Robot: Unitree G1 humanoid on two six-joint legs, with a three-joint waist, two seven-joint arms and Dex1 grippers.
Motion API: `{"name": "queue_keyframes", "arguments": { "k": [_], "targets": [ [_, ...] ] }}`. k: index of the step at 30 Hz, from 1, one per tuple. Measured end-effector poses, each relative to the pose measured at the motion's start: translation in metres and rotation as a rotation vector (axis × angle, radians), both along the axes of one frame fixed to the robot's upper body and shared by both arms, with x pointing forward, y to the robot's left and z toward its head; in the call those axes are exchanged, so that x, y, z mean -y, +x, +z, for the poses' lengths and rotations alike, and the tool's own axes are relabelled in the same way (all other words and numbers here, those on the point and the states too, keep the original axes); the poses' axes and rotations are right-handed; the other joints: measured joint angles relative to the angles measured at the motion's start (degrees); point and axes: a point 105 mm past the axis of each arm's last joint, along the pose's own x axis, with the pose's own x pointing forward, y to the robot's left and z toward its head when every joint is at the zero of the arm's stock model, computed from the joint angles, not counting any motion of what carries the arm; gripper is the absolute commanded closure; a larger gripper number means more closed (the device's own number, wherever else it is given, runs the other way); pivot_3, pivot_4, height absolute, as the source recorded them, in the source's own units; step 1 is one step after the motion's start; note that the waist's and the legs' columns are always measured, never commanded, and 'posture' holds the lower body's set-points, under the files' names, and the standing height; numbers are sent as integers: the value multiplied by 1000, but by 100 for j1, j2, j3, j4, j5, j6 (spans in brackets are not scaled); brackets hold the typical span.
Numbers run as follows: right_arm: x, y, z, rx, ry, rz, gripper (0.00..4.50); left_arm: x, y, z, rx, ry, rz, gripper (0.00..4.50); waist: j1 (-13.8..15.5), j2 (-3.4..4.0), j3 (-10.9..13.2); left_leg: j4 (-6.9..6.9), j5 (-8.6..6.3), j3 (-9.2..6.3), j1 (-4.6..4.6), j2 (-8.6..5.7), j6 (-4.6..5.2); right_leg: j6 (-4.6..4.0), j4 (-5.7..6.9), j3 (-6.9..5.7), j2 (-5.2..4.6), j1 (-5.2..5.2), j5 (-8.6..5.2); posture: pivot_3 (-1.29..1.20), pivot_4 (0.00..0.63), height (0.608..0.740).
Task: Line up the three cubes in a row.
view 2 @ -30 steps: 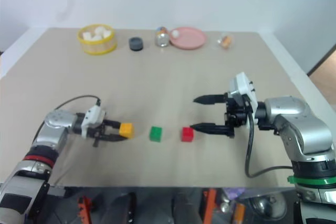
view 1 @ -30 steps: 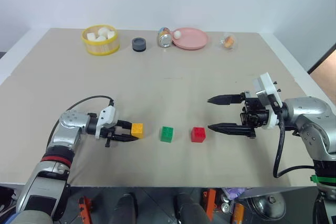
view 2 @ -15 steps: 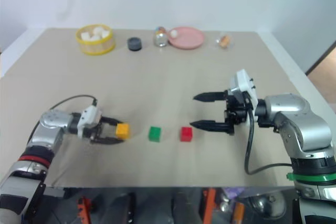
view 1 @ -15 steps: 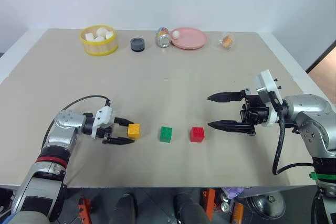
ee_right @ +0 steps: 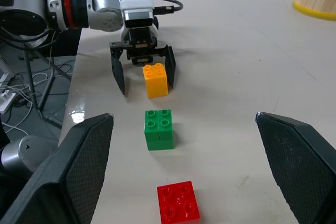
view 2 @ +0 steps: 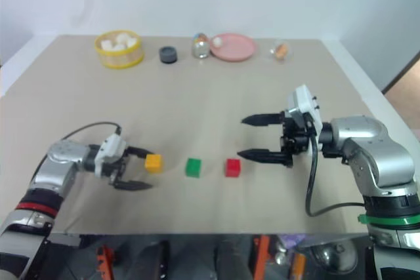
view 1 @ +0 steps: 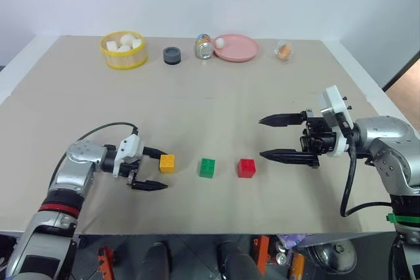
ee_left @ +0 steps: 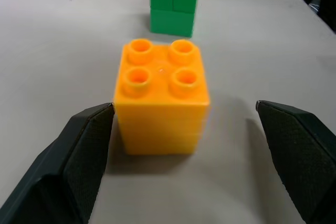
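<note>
Beige table (view 1: 216, 116) before me, surface inspected.
Near edge: yellow-orange cube (view 1: 167, 163), green cube (view 1: 207, 167), red cube (view 1: 247, 168) in a row, apart. Far edge: yellow basket (view 1: 123, 59), dark puck (view 1: 172, 55), tin can (view 1: 204, 47), pink plate (view 1: 237, 50).

Two head views look forward and down over the table (view 1: 210, 116) from nearly one spot. The left wrist view sits close behind the yellow-orange cube (ee_left: 161, 95) (perhaps just above table level). The right wrist view faces back along the cube row, sharing that cube.
</note>
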Motion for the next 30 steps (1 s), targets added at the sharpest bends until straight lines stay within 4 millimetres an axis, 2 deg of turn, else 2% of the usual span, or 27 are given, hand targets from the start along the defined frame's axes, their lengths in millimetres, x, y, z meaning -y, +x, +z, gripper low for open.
{"name": "queue_keyframes", "arguments": {
  "k": [3,10,15,17,18,21,23,26,30],
  "targets": [
    [0,2,4,10,0,-2,0,-20,-1,4,5,35,58,57,5,1,0,-1,0,1,0,2,0,-3,1,-2,0,-2,-1,0,150,740],
    [-1,1,3,8,-2,15,0,-51,1,14,80,68,173,57,15,1,1,-1,0,4,-2,2,0,-3,1,-2,-3,-5,-3,0,150,740],
    [-1,3,4,13,-1,10,0,-62,9,33,117,-15,306,57,15,1,1,-1,0,7,-2,5,0,-3,1,-2,-3,-5,-2,0,150,740],
    [-2,7,7,32,13,-1,0,-61,18,53,138,-121,417,57,14,1,1,-1,0,7,-3,6,-1,-3,2,-3,-2,-5,-2,0,150,740],
    [-3,13,9,55,29,-29,0,-57,25,72,152,-237,502,57,17,0,1,1,0,5,-3,7,0,0,3,-5,-2,-2,0,0,150,740],
    [0,32,8,93,63,-140,0,-53,40,110,156,-490,705,57,20,-1,1,8,0,4,0,5,-1,10,3,-4,-2,7,4,0,150,740],
    [7,50,5,108,94,-256,0,-60,48,122,149,-598,907,57,17,-1,1,9,0,3,4,2,-1,36,2,-1,-2,11,20,0,150,740],
    [25,68,-1,116,123,-423,0,-74,44,113,119,-633,1122,57,-7,-1,1,2,0,9,10,1,-2,36,2,8,-2,9,18,0,150,740],
    [57,87,-9,121,182,-674,0,-99,31,75,37,-606,1375,57,9,-1,0,-7,0,3,11,0,-2,31,3,8,5,8,15,0,150,740]
  ]
}}
